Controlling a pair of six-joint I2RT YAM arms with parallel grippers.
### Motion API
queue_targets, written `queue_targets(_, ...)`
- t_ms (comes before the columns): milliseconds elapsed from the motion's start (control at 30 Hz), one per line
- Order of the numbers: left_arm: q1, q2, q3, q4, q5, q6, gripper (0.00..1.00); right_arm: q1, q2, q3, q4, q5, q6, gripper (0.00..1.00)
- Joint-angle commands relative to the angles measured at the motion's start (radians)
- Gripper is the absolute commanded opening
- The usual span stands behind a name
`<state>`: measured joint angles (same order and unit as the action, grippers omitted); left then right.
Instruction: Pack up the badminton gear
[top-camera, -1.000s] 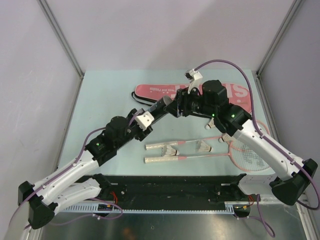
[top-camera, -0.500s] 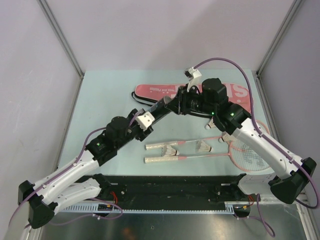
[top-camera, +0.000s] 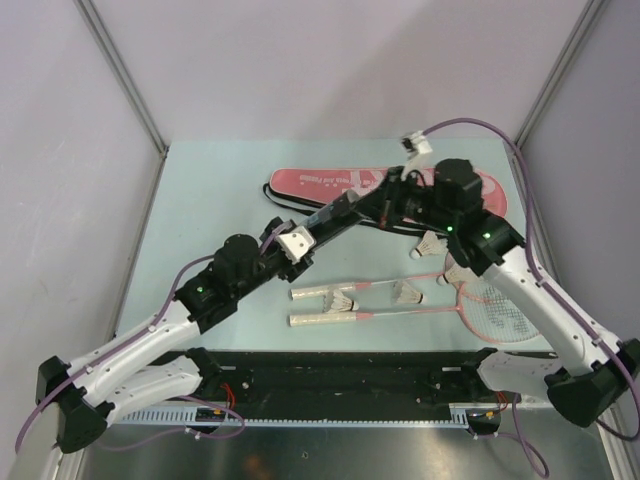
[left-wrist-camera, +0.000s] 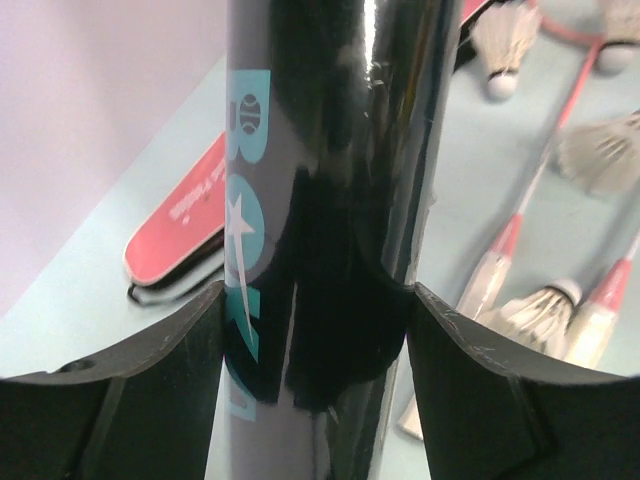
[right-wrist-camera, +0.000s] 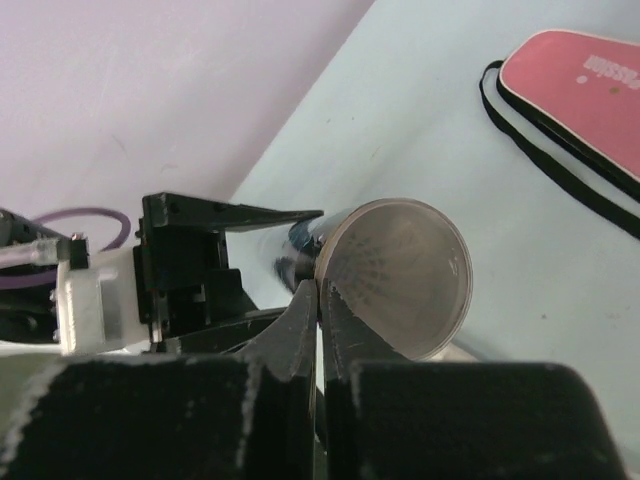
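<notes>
From above, my left gripper (top-camera: 300, 240) holds the black tube (top-camera: 350, 205) aloft, over the bag (top-camera: 320, 182). Left wrist: jaws clamp its body; I want that grip firm. Right wrist: my right gripper (right-wrist-camera: 318, 300) pinches the lid (right-wrist-camera: 400, 275) by its rim, so I'd pull straight along the tube, without twisting sideways.

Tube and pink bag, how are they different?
The tube is black, round and shiny; the bag is pink and flat. The tube is held above the table by the left gripper, with the right gripper pinching the rim of its lid; the bag lies on the table. The tube's letters are blue; the bag's are white. Both are long and lettered.
</notes>
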<state>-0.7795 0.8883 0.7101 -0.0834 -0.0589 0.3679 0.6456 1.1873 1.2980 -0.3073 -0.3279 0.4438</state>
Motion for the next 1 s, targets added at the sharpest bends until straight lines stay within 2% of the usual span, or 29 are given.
queue_targets(0, 0.005, 0.011, 0.009, 0.011, -0.042, -0.001, 0.40, -0.194, -0.133, -0.068, 0.207, -0.129, 0.195, 0.00)
queue_targets(33, 0.005, 0.012, 0.011, 0.011, -0.041, -0.001, 0.39, -0.246, -0.144, -0.107, 0.239, -0.170, 0.231, 0.00)
queue_targets(100, 0.005, 0.017, 0.012, 0.011, -0.033, -0.001, 0.38, -0.259, -0.141, -0.124, 0.300, -0.240, 0.283, 0.00)
queue_targets(267, 0.005, 0.017, 0.011, 0.010, -0.038, -0.001, 0.34, -0.300, -0.179, -0.124, 0.228, -0.149, 0.213, 0.00)
queue_targets(533, 0.005, 0.024, 0.012, 0.011, -0.038, 0.002, 0.30, -0.383, -0.193, -0.124, 0.300, -0.267, 0.308, 0.00)
queue_targets(667, 0.005, 0.018, 0.012, 0.011, -0.038, 0.003, 0.30, -0.339, -0.174, -0.123, 0.280, -0.232, 0.207, 0.00)
queue_targets(700, 0.005, 0.017, 0.009, 0.011, -0.035, 0.003, 0.30, -0.305, -0.161, -0.123, 0.271, -0.231, 0.163, 0.07)
queue_targets(733, 0.003, 0.017, 0.011, 0.011, -0.032, 0.005, 0.30, -0.293, -0.147, -0.123, 0.274, -0.253, 0.154, 0.27)
queue_targets(767, 0.003, 0.014, 0.011, 0.011, -0.029, 0.003, 0.30, -0.285, -0.125, -0.123, 0.284, -0.281, 0.156, 0.34)
queue_targets(833, 0.003, 0.012, 0.008, 0.011, -0.024, 0.003, 0.30, -0.261, -0.063, -0.123, 0.336, -0.331, 0.170, 0.41)
queue_targets(967, 0.000, 0.009, 0.006, 0.011, -0.028, 0.006, 0.30, -0.219, -0.009, -0.123, 0.364, -0.300, 0.171, 0.43)
